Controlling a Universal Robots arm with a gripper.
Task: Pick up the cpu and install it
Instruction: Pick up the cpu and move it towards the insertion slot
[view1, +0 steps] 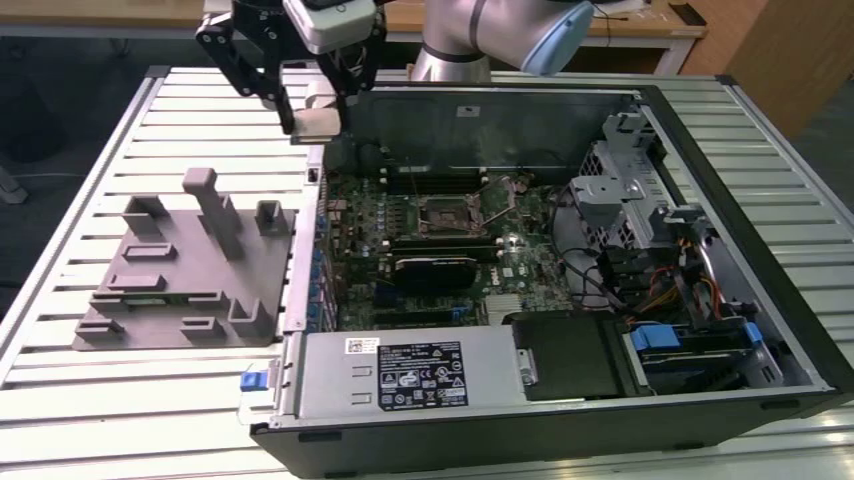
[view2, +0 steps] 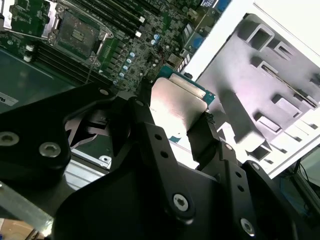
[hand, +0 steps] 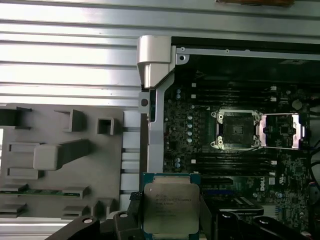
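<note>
Two fingers (view2: 200, 137) of my gripper (view1: 311, 108) are closed on the cpu (hand: 171, 207), one on each of two opposite edges. The gap between them is just the chip's width. I hold the rim only, I judge so that nothing presses on the metal lid or the contacts underneath.

Position: the cpu is in the air, off every surface. In the exterior view it hangs over the case (view1: 694, 130) wall at that view's left, by the rear corner, between the fixture (view1: 187, 270) and the board (view1: 400, 200). It is well apart from the socket (hand: 239, 130). Pick done, install not yet.

Attitude: the first wrist view shows the lid facing the camera, the chip roughly level and its edges about square to the socket's. It is probably held so to keep its orientation for seating. The corner marks are too small to check.

Socket: the cover plate (hand: 282, 131) is swung open to one side and the seat is bare, so it looks ready to receive. I cannot make out the lever's position.

Fixture: a grey block on the slatted table (view1: 80, 400), just outside the case.
</note>
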